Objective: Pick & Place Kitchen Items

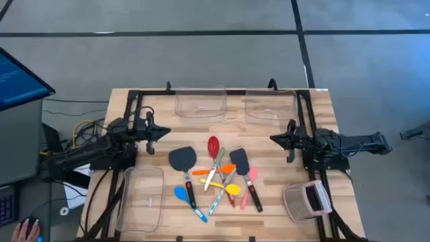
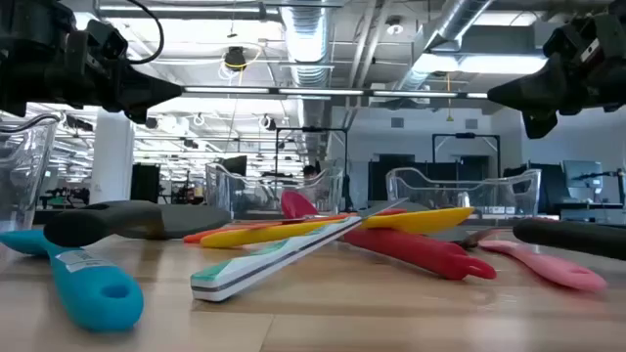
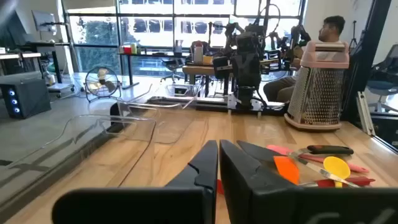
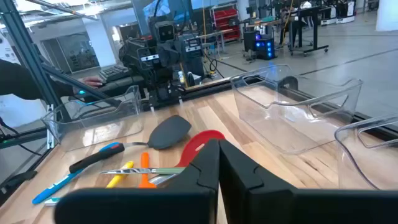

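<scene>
With both the left gripper [image 1: 163, 132] and right gripper [image 1: 275, 138] closed and empty, either should open before descending on a utensil like the red slotted spoon [image 1: 213, 147], in the mid-table tangle

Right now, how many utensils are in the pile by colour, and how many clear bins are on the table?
Black turners: 2
Red slotted spoon: 1
Orange spatula: 1
Yellow spoon: 1
Blue utensils: 1
Pink utensils: 1
Pale cutlery: about 2, overlapping
Clear bins: 3
Total: about 12
</scene>
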